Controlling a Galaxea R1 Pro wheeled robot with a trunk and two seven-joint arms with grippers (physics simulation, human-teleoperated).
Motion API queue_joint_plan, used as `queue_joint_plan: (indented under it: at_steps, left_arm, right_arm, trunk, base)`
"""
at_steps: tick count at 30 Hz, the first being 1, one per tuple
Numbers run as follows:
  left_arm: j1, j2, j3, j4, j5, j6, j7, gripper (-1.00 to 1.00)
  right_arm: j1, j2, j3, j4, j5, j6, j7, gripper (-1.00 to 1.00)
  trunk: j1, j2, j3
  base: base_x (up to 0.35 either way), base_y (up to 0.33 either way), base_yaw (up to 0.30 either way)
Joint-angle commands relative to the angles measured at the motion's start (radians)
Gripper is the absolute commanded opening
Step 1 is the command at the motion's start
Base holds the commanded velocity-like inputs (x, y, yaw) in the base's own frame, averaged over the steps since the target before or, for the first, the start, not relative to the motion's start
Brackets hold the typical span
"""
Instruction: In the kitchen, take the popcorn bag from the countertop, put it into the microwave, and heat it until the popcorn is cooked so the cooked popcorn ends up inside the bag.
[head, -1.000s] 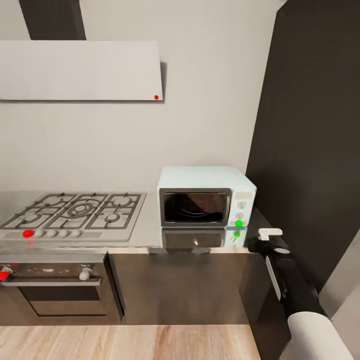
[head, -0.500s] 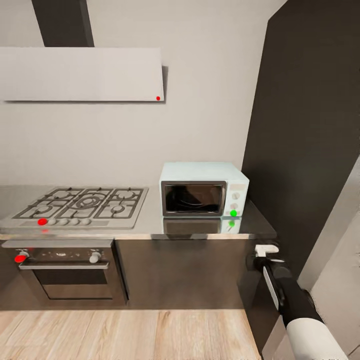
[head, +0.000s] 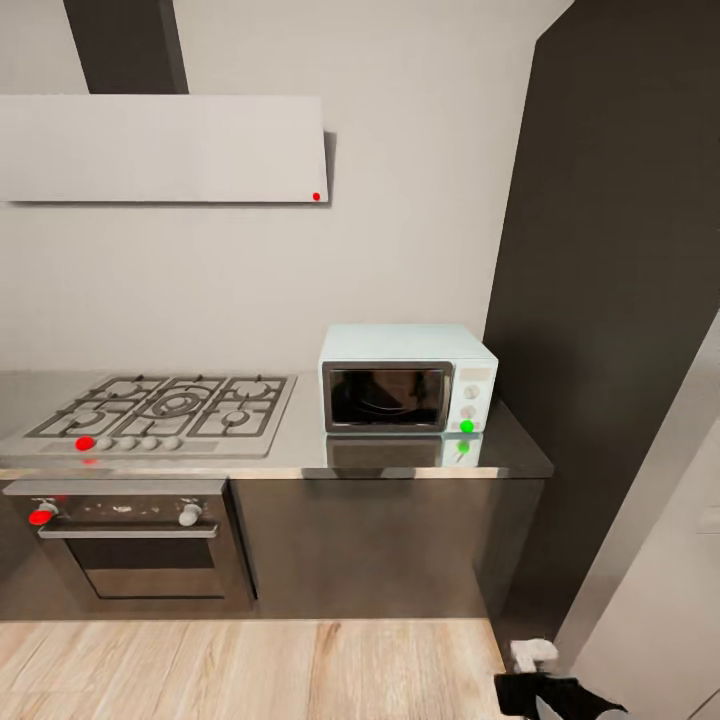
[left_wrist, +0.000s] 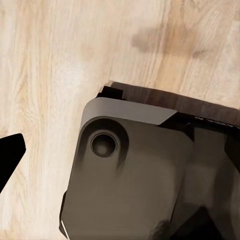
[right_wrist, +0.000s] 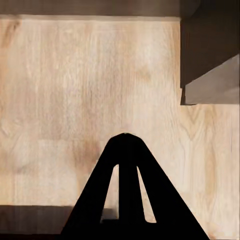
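The pale mint-blue microwave (head: 405, 378) stands on the right end of the grey steel countertop (head: 500, 455), its dark glass door closed and a green dot by its lower knob. The popcorn bag and the popcorn are out of view. My right gripper (head: 533, 655) hangs low over the wooden floor, well below and to the right of the countertop. In the right wrist view its fingers (right_wrist: 125, 137) meet in a point, shut on nothing. Of my left gripper, one dark fingertip (left_wrist: 9, 152) shows beside the robot's dark base (left_wrist: 140, 180).
A steel gas hob (head: 165, 410) lies left of the microwave, with a built-in oven (head: 130, 540) under it and a hood (head: 160, 148) above. A tall dark cabinet (head: 620, 300) closes the countertop's right end. Light wooden floor (head: 250, 670) stretches in front.
The camera first pulled back from the counter, then held still. In the last half second my right arm dropped from beside the countertop's edge to the bottom of the head view.
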Motion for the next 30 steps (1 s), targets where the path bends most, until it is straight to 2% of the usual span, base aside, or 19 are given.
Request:
queue_joint_plan:
  at_steps: [1,2,4,6,10,11,30]
  left_arm:
    - [-0.001,0.000,-0.008,0.000,0.007,-0.002,0.004,1.00]
    - [-0.001,0.000,-0.008,0.000,0.007,-0.002,0.004,1.00]
    - [-0.001,0.000,-0.008,0.000,0.007,-0.002,0.003,1.00]
    - [-0.001,0.000,-0.008,0.000,0.007,-0.002,0.003,1.00]
    - [-0.001,-0.001,-0.008,0.000,0.007,-0.002,0.004,1.00]
    - [-0.001,0.086,-0.014,-0.007,-0.006,-0.003,0.004,1.00]
    - [-0.001,0.087,-0.018,-0.007,-0.007,-0.002,0.004,1.00]
  right_arm:
    - [0.018,-0.015,-0.008,0.024,0.014,-0.027,0.004,-1.00]
    - [0.071,-0.024,-0.007,0.041,0.017,-0.047,0.005,-1.00]
    - [0.140,-0.026,-0.007,0.047,0.018,-0.059,0.004,-1.00]
    - [0.256,-0.025,-0.007,0.050,0.020,-0.080,0.002,-1.00]
    - [0.321,-0.026,-0.007,0.051,0.019,-0.116,0.003,-1.00]
    - [0.441,0.057,-0.010,0.036,0.019,-0.217,-0.002,-1.00]
    - [0.441,0.057,-0.010,0.036,0.020,-0.217,-0.002,-1.00]
  trunk:
    - [0.000,-0.001,-0.001]
    - [0.000,-0.001,-0.001]
    - [0.000,-0.001,-0.001]
    - [0.000,-0.001,-0.001]
    - [0.000,-0.001,-0.001]
    - [0.000,-0.001,-0.001]
    - [0.000,-0.001,-0.001]
  base:
    - [0.000,0.000,0.000]
    - [0.000,0.000,0.000]
    - [0.000,0.000,0.000]
    - [0.000,0.000,0.000]
    - [0.000,0.000,0.000]
    - [0.000,0.000,0.000]
    - [0.000,0.000,0.000]
